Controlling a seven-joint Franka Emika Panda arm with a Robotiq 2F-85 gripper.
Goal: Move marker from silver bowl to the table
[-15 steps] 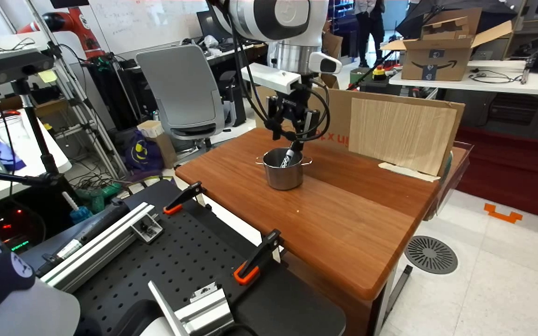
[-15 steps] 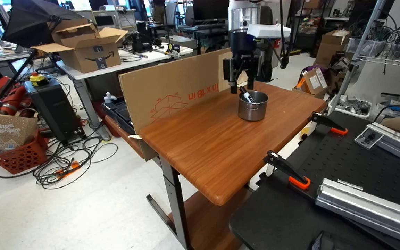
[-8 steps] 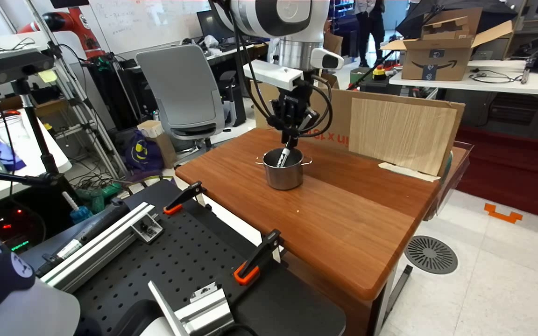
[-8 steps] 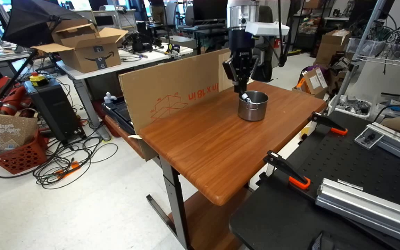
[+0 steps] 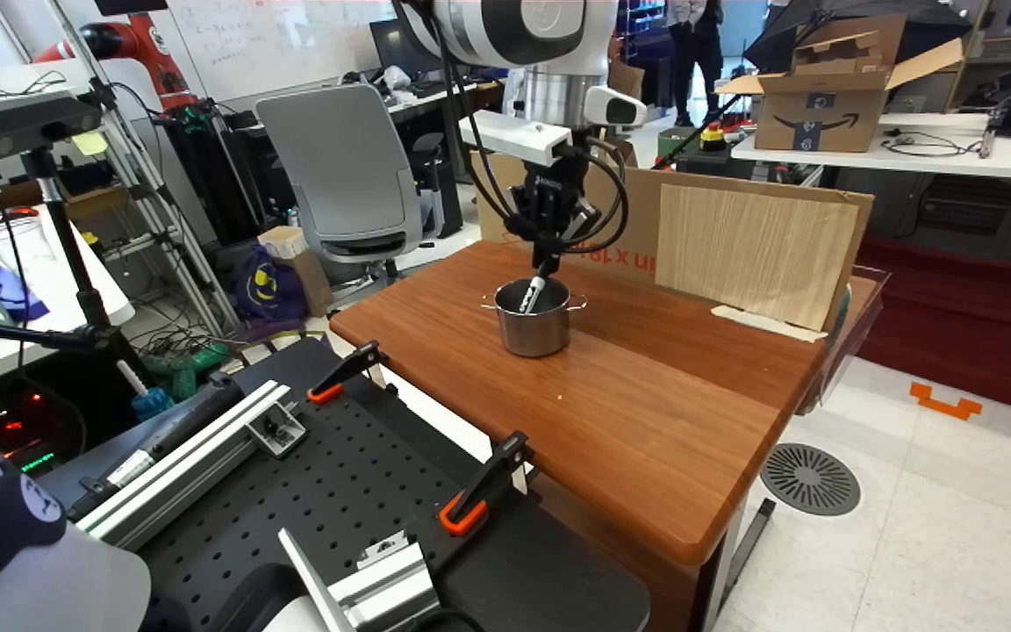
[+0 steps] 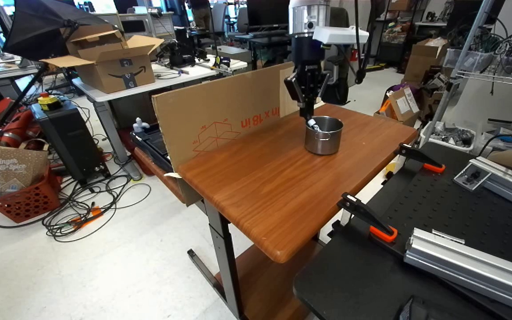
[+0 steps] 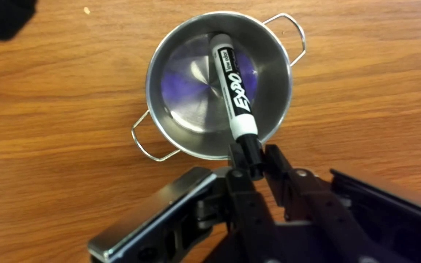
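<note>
The silver bowl (image 7: 181, 142) stands upright on the brown wooden table (image 7: 68, 109), its two wire handles sticking out. A white marker (image 7: 234, 84) with a black label and black cap leans inside it, the grey end low in the bowl and the cap up over the rim. My gripper (image 7: 254, 155) is shut on that cap, one finger on each side. In both exterior views the gripper (image 5: 545, 263) (image 6: 308, 114) points down just above the bowl (image 5: 534, 333) (image 6: 322, 144), and the marker (image 5: 532, 297) (image 6: 314, 124) slants from its fingertips into it.
Behind the bowl, a cardboard panel (image 6: 220, 120) lines the table's edge, with a pale wooden board (image 5: 756, 250) against it. Orange-and-black clamps (image 5: 488, 487) (image 5: 346, 373) sit along the side where a black perforated platform (image 5: 365, 456) adjoins the table.
The fingers, apart a second ago, have come together on the marker's cap. The gripper has shifted slightly, the marker's capped end with it. The bowl has stayed in place.
</note>
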